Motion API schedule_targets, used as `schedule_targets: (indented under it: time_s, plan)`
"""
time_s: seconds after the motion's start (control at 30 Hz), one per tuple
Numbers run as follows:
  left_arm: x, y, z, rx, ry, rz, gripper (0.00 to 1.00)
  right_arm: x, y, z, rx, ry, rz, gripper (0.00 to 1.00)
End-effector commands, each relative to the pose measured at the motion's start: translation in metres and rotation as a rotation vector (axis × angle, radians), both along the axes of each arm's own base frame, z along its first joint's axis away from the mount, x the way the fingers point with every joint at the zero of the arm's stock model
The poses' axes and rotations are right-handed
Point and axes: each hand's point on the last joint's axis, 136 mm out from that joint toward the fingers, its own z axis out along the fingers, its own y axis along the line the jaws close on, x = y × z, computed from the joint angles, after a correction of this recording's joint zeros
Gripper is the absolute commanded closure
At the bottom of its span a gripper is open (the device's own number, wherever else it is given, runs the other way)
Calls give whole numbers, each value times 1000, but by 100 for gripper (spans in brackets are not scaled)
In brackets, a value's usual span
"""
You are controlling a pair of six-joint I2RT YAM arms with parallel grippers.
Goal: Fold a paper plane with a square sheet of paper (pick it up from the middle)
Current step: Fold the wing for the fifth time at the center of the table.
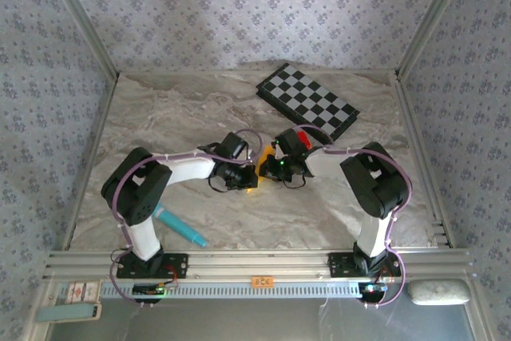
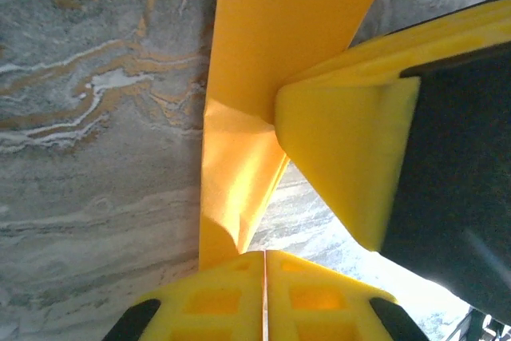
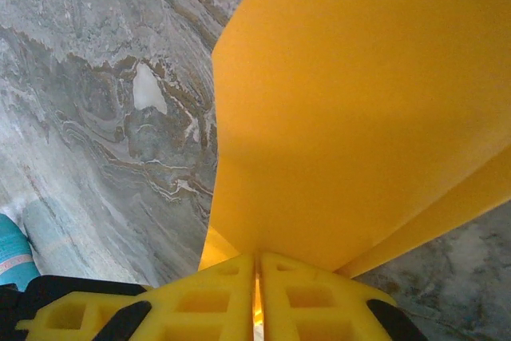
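As seen mid-frame from above, the square sheet of paper (image 1: 260, 156) sits between left gripper (image 1: 248, 176) and right gripper (image 1: 266, 167); left wrist: jaws shut, one finger over its edge; right wrist: fingertips slightly apart on the paper, seemingly steadying a fold.

Items as I count them from my remote station:

- Arms: two, the left arm (image 1: 185, 169) and the right arm (image 1: 345, 159).
- Grippers: two, one per arm, the left gripper (image 2: 264, 277) and the right gripper (image 3: 257, 277). I count two yellow fingers on each.
- Paper: one orange-yellow paper sheet (image 3: 359, 101).
- Boards: one black-and-white checkerboard (image 1: 308, 102).
- Blocks: one small red block (image 1: 303, 140).
- Markers: one teal marker (image 1: 180, 226).
- On the front rail: one orange tag (image 1: 262, 281) and one white pad (image 1: 436, 291).
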Motion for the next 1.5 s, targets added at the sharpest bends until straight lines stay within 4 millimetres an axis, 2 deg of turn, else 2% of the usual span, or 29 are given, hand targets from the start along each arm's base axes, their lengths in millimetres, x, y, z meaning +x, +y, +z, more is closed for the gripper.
schedule_targets:
  time_s: [0.0,0.43,0.5,0.63,0.73,1.03,1.47]
  plan:
    - [-7,6,-11,40,25,-9,92,-7,-8,-19,-64,45,1,87]
    - [-14,15,-22,76,46,-1,92,-8,-12,-22,-83,56,-8,88]
    - [-11,12,-16,58,37,0,92,-8,-12,-22,-83,59,-9,88]
    - [3,-1,13,-3,-35,-6,92,-8,-12,-22,-83,58,-9,88]
    - [14,0,21,1,-76,8,91,-8,-11,-22,-81,59,-7,88]
    - [13,2,-2,29,-25,6,95,-8,-11,-23,-83,64,-6,88]
    - [-12,21,-20,146,38,-46,98,-10,-20,-34,-149,100,-33,90]
